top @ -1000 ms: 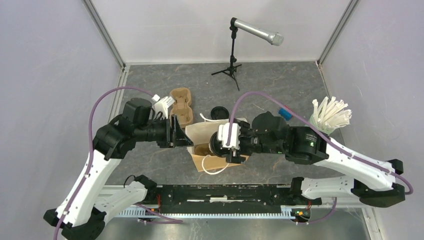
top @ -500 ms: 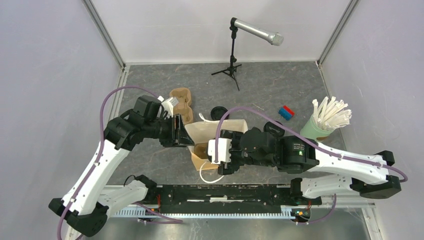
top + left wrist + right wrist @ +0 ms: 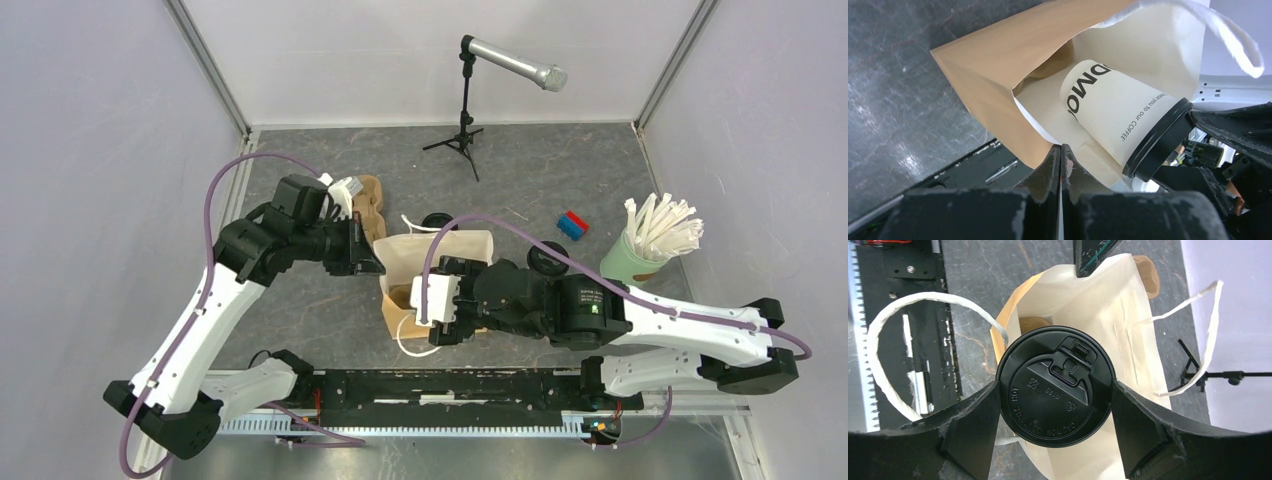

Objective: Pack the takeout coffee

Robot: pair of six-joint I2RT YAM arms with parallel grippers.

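A takeout coffee point(image 3: 1118, 112), a white cup with dark lettering and a black lid point(image 3: 1055, 385), lies tilted with its base inside the mouth of a brown paper bag point(image 3: 445, 255). My right gripper point(image 3: 1055, 390) is shut on the cup, a finger point(image 3: 973, 425) pressing each side of the lid. It sits at the bag's near opening point(image 3: 430, 300). My left gripper point(image 3: 1060, 150) is shut, pinching the bag's rim point(image 3: 1040, 150) on the left side point(image 3: 372, 258). The cup is mostly hidden under the right wrist in the top view.
The brown cup carrier point(image 3: 368, 195) lies behind the left gripper. Two round black lids point(image 3: 437, 222) point(image 3: 548, 260) sit beside the bag. A green cup of straws point(image 3: 640, 255), a red-blue block point(image 3: 573, 224) and a microphone stand point(image 3: 465, 130) are at the right and back.
The left gripper shifted slightly back and closed on the bag's rim. The right arm barely moved, keeping the cup at the bag's mouth.
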